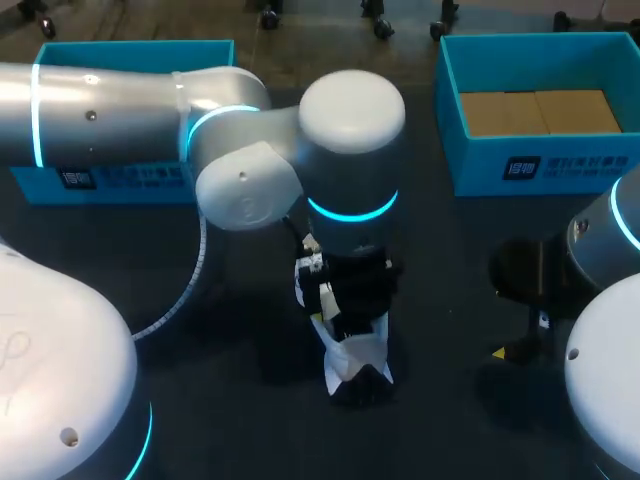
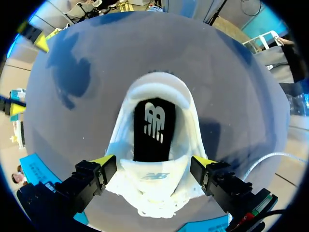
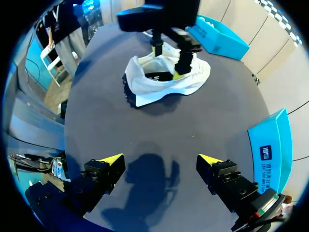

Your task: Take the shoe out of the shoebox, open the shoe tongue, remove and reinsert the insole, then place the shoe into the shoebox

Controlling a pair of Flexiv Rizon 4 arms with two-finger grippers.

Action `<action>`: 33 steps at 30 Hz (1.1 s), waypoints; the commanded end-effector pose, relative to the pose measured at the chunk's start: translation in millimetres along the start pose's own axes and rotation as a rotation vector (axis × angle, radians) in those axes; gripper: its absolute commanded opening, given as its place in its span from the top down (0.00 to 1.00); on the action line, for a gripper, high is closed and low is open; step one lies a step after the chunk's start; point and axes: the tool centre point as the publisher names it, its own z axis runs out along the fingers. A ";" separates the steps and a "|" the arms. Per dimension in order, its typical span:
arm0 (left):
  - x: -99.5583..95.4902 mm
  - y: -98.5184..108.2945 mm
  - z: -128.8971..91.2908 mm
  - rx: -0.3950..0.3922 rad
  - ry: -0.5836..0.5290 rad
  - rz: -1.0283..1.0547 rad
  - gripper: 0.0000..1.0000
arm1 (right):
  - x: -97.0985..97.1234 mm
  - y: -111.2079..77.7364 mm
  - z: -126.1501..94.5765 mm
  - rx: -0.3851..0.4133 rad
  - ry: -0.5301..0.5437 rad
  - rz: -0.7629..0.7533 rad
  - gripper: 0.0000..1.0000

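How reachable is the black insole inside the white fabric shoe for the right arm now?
Probably not: the left gripper hangs directly over the white shoe, blocking its black insole; the right gripper hovers open, apart.

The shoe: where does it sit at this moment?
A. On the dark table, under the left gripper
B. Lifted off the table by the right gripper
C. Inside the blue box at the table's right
A: the white shoe rests on the table beneath the left gripper. The blue box shows only its bare floor, and the right gripper hovers over bare table with its fingers open.
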 end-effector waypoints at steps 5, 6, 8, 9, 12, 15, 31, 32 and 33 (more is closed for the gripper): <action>-4.3 25.8 -4.2 0.009 0.016 -0.032 0.00 | 1.6 -1.0 -1.0 -0.001 -0.002 -0.001 0.00; -4.2 27.8 -4.7 0.005 0.015 -0.041 0.00 | 1.6 -1.0 -1.0 -0.001 -0.002 -0.001 0.00; -4.1 32.1 -7.2 0.003 0.010 -0.052 0.00 | 1.6 -1.0 -1.0 -0.001 -0.002 -0.001 0.00; -3.9 34.3 -9.8 0.002 0.003 -0.063 0.00 | 1.6 -1.0 -1.0 -0.001 -0.002 -0.001 0.00; -2.6 40.9 -21.7 0.001 -0.022 -0.083 0.00 | 1.6 -1.0 -1.0 -0.001 -0.002 -0.001 0.00; -1.2 50.6 -34.3 -0.005 -0.043 -0.103 0.00 | 1.6 -1.0 -1.0 -0.001 -0.002 -0.001 0.00; 9.3 94.7 -86.6 0.024 -0.082 -0.153 0.49 | 1.6 -1.0 -1.0 -0.001 -0.002 -0.001 0.00; 11.1 91.9 -85.2 0.030 -0.082 -0.145 0.54 | 1.6 -1.0 -1.0 -0.001 -0.002 -0.001 0.00; 12.5 88.5 -83.0 0.028 -0.084 -0.140 0.56 | 1.6 -1.0 -1.0 -0.001 -0.002 -0.001 0.00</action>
